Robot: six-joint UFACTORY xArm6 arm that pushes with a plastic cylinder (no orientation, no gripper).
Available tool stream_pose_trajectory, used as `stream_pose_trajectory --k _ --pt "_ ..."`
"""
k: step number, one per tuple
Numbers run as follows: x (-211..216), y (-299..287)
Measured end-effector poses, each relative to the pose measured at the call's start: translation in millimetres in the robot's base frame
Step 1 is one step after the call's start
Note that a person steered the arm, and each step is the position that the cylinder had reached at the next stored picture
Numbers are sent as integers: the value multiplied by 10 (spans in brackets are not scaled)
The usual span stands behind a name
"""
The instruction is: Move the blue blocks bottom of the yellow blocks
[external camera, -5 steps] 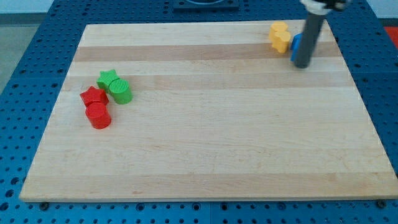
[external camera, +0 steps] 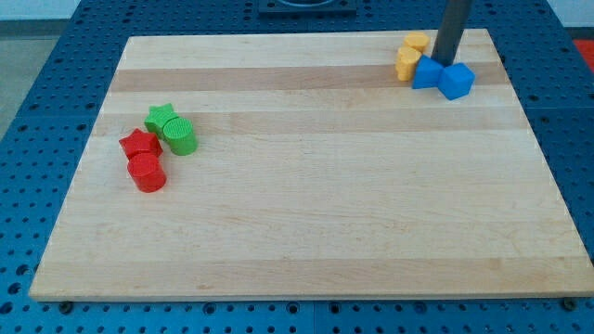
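Two yellow blocks sit near the view's top right: one point(external camera: 417, 42) higher, one point(external camera: 406, 63) just below it. Two blue blocks lie right beside them: one point(external camera: 427, 73) touches the lower yellow block's right side, and a blue cube point(external camera: 457, 81) sits to its right. My tip point(external camera: 447, 61) stands just above the two blue blocks and to the right of the yellow blocks, touching or nearly touching the blue pair from the top side.
At the view's left a green star point(external camera: 161, 117), a green cylinder point(external camera: 180, 136), a red star point(external camera: 139, 144) and a red cylinder point(external camera: 148, 173) cluster together. The wooden board's top edge point(external camera: 306, 37) runs close behind the yellow blocks.
My tip has moved toward the board's top edge, off the blue blocks it was covering. Both blue blocks now show in full below it.
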State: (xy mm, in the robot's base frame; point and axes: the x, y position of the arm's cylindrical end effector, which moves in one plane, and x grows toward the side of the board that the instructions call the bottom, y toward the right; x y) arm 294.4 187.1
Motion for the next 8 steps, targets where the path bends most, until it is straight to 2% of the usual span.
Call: stream_pose_trajectory --k 1,3,5,7,8 --pt "226 -33" --pt "10 212" --pt "156 923" --pt "597 154" --pt "700 248"
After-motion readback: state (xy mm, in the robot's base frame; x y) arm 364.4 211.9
